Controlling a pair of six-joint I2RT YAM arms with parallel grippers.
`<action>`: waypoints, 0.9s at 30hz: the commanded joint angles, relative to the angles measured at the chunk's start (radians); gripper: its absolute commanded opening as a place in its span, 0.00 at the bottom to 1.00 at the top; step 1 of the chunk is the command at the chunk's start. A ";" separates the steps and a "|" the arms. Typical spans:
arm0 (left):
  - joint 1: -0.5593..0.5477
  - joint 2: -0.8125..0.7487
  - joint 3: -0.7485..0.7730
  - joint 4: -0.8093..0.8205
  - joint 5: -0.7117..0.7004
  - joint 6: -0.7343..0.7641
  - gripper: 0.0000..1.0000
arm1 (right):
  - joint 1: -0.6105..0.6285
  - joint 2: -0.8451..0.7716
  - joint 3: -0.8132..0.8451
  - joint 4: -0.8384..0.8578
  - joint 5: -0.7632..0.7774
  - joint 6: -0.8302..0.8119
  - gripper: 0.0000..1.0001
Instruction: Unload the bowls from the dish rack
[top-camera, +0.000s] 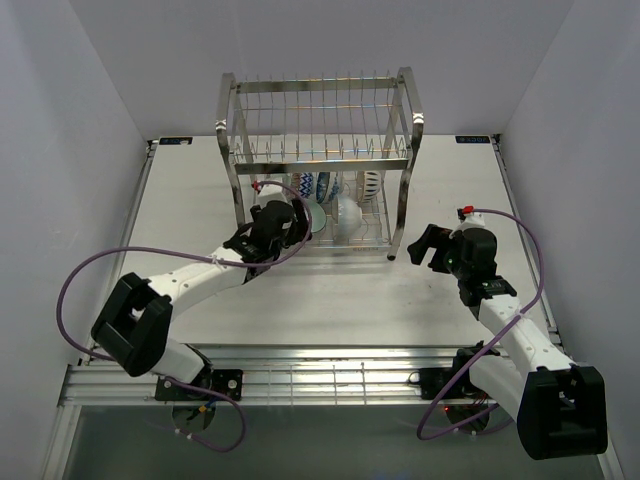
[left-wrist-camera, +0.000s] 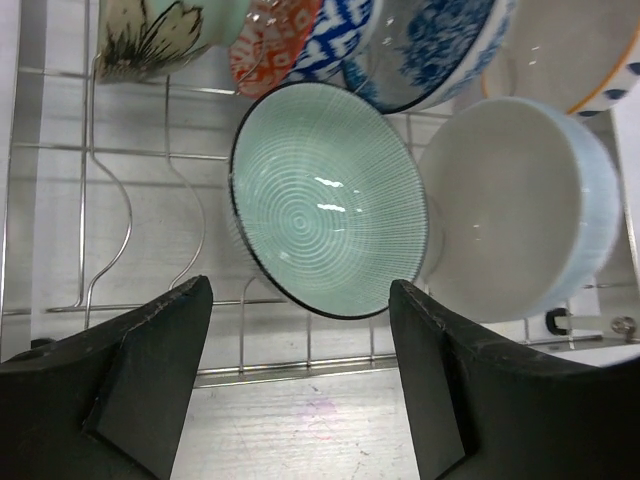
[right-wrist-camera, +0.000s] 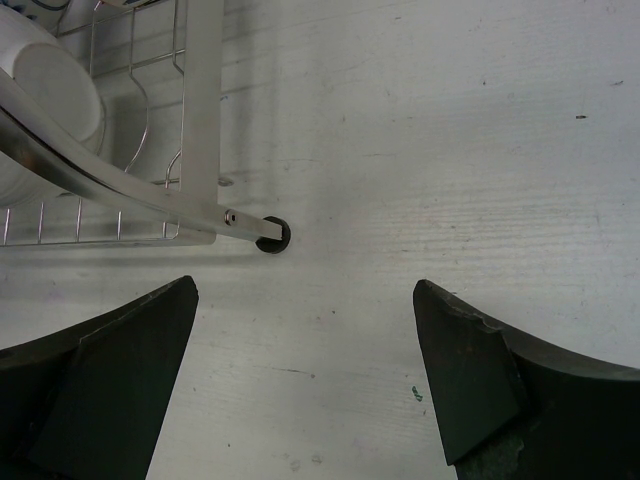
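Observation:
The steel wire dish rack (top-camera: 318, 150) stands at the back middle of the table. Several bowls stand on edge in its lower tier. In the left wrist view a mint-green ribbed bowl (left-wrist-camera: 325, 200) faces me, with a white bowl (left-wrist-camera: 510, 200) to its right and blue-and-white patterned bowls (left-wrist-camera: 430, 50) behind. My left gripper (left-wrist-camera: 300, 350) is open and empty, just in front of the mint bowl (top-camera: 316, 215) at the rack's front edge. My right gripper (top-camera: 425, 245) is open and empty over the table (right-wrist-camera: 450, 150), right of the rack's front right foot (right-wrist-camera: 271, 236).
An orange-red patterned bowl (left-wrist-camera: 270, 45) and a floral bowl (left-wrist-camera: 150, 35) sit at the rack's left. The rack's lower wire rail (left-wrist-camera: 290, 372) runs between my left fingers and the bowls. A white bowl (right-wrist-camera: 45, 100) shows inside the rack post (right-wrist-camera: 204, 120). White walls enclose the table.

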 joint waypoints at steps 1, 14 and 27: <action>0.032 0.034 0.050 -0.104 -0.004 -0.072 0.82 | 0.003 0.003 0.005 0.027 -0.011 -0.013 0.94; 0.072 0.097 0.024 0.046 0.019 -0.037 0.71 | 0.003 0.019 0.005 0.034 -0.018 -0.014 0.95; 0.080 0.155 0.032 0.061 0.062 -0.063 0.12 | 0.003 0.023 0.009 0.021 -0.010 -0.017 0.95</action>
